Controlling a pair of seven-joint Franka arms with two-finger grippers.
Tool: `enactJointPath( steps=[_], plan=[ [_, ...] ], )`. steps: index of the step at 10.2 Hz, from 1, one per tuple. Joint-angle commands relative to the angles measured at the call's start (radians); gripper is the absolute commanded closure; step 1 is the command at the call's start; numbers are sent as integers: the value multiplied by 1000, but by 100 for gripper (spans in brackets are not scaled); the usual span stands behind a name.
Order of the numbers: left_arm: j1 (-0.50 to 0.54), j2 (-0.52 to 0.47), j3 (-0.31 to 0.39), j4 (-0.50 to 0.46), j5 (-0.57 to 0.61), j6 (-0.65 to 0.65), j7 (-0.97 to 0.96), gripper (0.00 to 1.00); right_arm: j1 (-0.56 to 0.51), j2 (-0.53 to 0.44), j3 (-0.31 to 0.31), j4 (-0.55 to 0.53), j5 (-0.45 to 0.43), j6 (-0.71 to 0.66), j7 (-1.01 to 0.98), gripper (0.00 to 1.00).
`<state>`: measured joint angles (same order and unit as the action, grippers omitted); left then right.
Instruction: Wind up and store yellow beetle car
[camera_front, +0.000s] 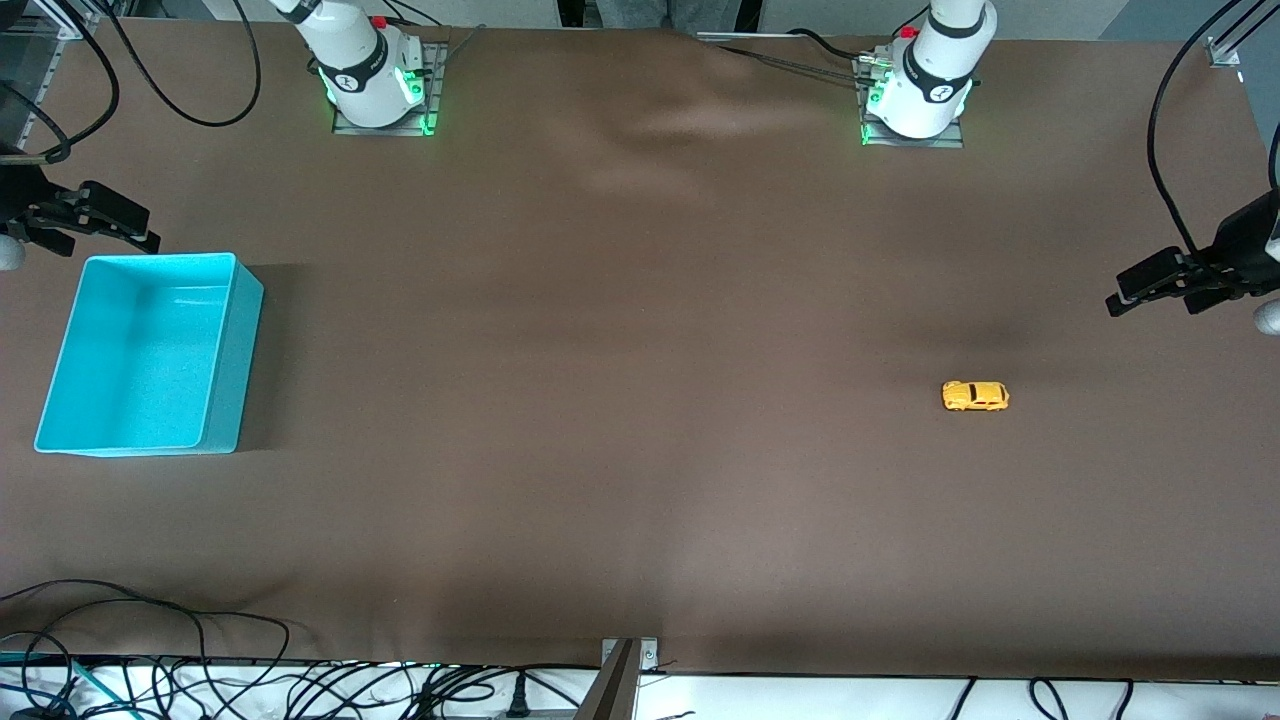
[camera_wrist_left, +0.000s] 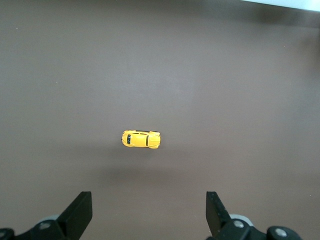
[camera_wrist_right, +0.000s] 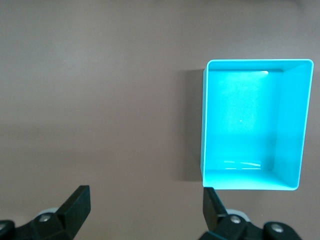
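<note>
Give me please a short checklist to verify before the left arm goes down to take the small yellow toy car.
1. Small yellow beetle-shaped toy car stands on its wheels on the brown table, toward the left arm's end: ok.
2. Left gripper jaws open, holding nothing: ok.
3. Left gripper is above the car: not ok; in the front view it hangs off to one side, at the table's edge.
4. Nothing lies around the car to block the jaws: ok.
5. Turquoise rectangular plastic bin has nothing in it: ok.
6. Right gripper waits with open jaws near the bin, away from the car: ok.
</note>
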<state>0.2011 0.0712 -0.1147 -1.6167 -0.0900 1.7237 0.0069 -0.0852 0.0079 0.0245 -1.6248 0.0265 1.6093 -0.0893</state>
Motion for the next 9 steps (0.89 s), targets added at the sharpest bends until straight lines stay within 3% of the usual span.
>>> enactJointPath(
  steps=[1,9],
  plan=[
    [-8,-27,10,-20,-19,-18,45,0,-1,-6,2,14,-16,-41,17,0],
    [-9,-25,9,-23,-19,-27,70,0,1,-14,8,17,-10,-43,17,0]
  ],
)
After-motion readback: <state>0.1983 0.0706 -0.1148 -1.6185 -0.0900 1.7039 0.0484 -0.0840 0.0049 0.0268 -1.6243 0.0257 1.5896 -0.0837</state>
